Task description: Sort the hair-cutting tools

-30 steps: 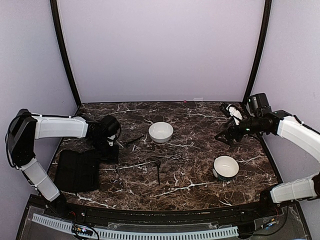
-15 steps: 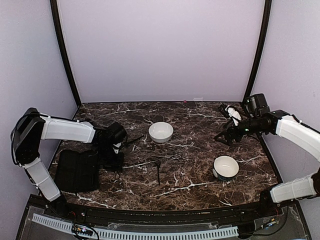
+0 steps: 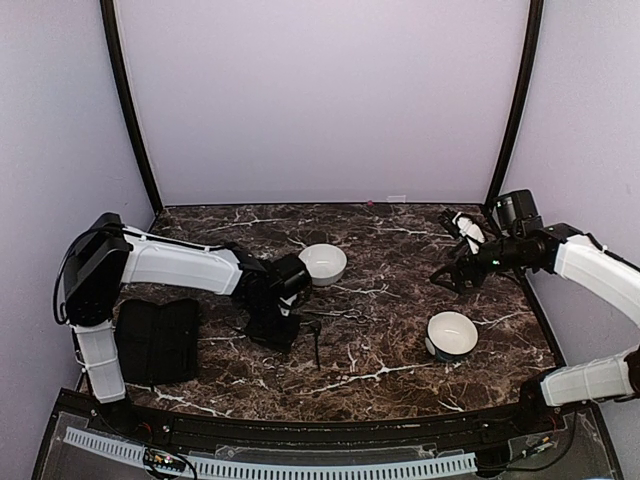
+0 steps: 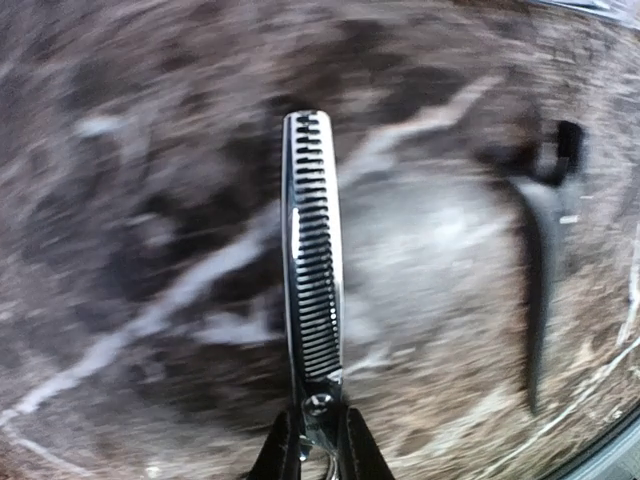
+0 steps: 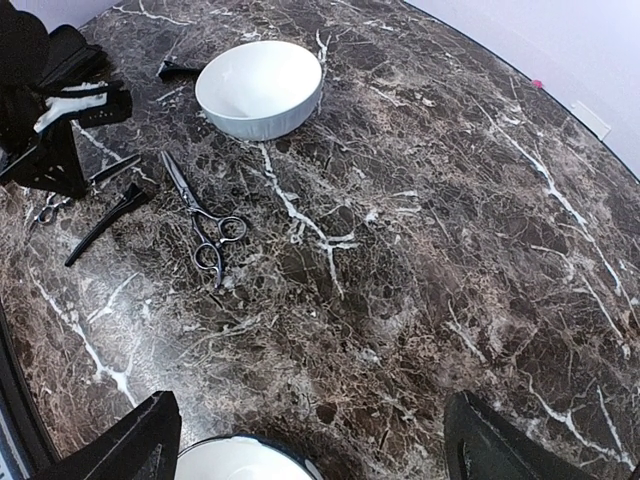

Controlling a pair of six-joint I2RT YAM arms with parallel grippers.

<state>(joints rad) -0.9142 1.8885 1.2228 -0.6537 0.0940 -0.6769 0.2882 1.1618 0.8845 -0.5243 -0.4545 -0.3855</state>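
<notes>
My left gripper (image 3: 272, 325) is shut on silver thinning scissors (image 4: 312, 270), gripped at the pivot, toothed blade pointing ahead just above the table. A black comb-like clip (image 4: 545, 250) lies right of the blade; it also shows in the top view (image 3: 316, 345) and the right wrist view (image 5: 105, 225). Silver scissors with ring handles (image 5: 200, 225) lie on the marble, also in the top view (image 3: 340, 315). Another black stick (image 5: 175, 70) lies beside the far white bowl (image 5: 260, 88). My right gripper (image 5: 320, 450) hangs wide open and empty at the right (image 3: 455, 272).
A flat black case (image 3: 155, 340) lies at the left front. One white bowl (image 3: 322, 263) stands mid-table, a second white bowl (image 3: 452, 333) at the right front, under my right gripper (image 5: 235, 462). Black frame posts stand at both back corners.
My left arm has swung right, from beside the black case to the middle of the table near the black clip. The right arm has hardly moved.
</notes>
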